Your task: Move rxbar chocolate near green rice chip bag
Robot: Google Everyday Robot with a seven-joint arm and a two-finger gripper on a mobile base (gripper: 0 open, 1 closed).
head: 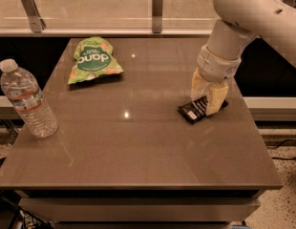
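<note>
The claw [206, 103] clamps the bar [190, 112] by one end on the desk [138, 147], likely to carry it to the bag [93, 61]

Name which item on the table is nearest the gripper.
The rxbar chocolate: the gripper is shut on it at right; the green rice chip bag and water bottle sit far off at left.

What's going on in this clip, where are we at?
The robot's tool is down on the right end of the rxbar chocolate, pinching it. The bar lies flat near the right edge of the table and is not yet lifted. The green rice chip bag lies far off at the back left, so the move is not done. A water bottle stands upright at the left edge.
</note>
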